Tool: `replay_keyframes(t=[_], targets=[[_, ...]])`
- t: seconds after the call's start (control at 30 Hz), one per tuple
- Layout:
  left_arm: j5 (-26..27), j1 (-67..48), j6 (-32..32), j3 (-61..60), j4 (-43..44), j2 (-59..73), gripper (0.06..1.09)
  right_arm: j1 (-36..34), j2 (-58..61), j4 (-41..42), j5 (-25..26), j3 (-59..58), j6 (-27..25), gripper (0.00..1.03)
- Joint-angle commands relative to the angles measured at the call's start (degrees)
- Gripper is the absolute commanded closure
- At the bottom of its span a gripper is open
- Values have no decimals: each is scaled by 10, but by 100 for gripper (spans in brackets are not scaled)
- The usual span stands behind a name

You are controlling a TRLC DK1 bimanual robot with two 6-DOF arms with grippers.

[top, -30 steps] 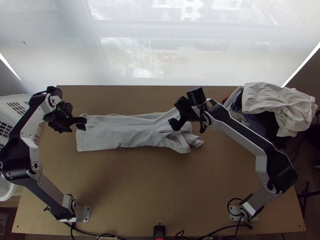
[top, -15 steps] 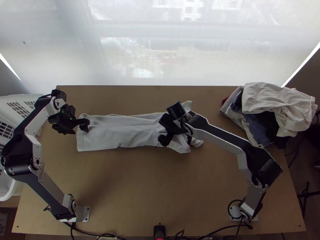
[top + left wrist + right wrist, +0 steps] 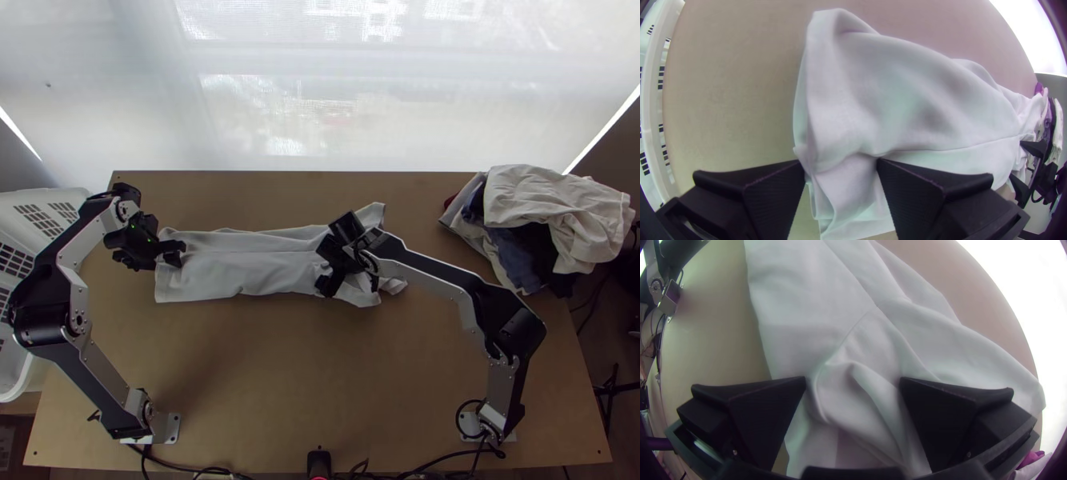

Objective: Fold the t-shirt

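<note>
Left tool [image 3: 178, 253] and right tool [image 3: 349, 286] hang with jaws spread.

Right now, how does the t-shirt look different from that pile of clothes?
The t-shirt lies low in a long strip; the clothes pile is heaped and bunched. The t-shirt is one pale colour, while the clothes pile mixes cream, dark blue and black. The t-shirt lies well inside the table's edges, whereas the clothes pile sits at the far right corner. Both are creased cloth.
</note>
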Motion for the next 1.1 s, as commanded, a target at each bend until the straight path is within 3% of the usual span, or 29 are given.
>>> replay_keyframes(t=[0.0, 0.37, 0.47, 0.8, 1.07], targets=[[21, -5, -3, -1, 1, 2, 48, -2, 15, 4, 2, -1, 4, 5], [43, -5, -7, 19, -21, -14, 93, -2, 29, 14, 6, -6, 7, 5], [57, -5, -8, 40, -42, -17, 99, -2, 31, 15, 7, -6, 7, 5], [79, -29, -28, 142, -103, -19, 105, -2, 37, 18, 9, -1, 7, 5], [71, -12, -21, 73, -75, -6, 103, -2, 36, 17, 9, 3, 9, 5]])
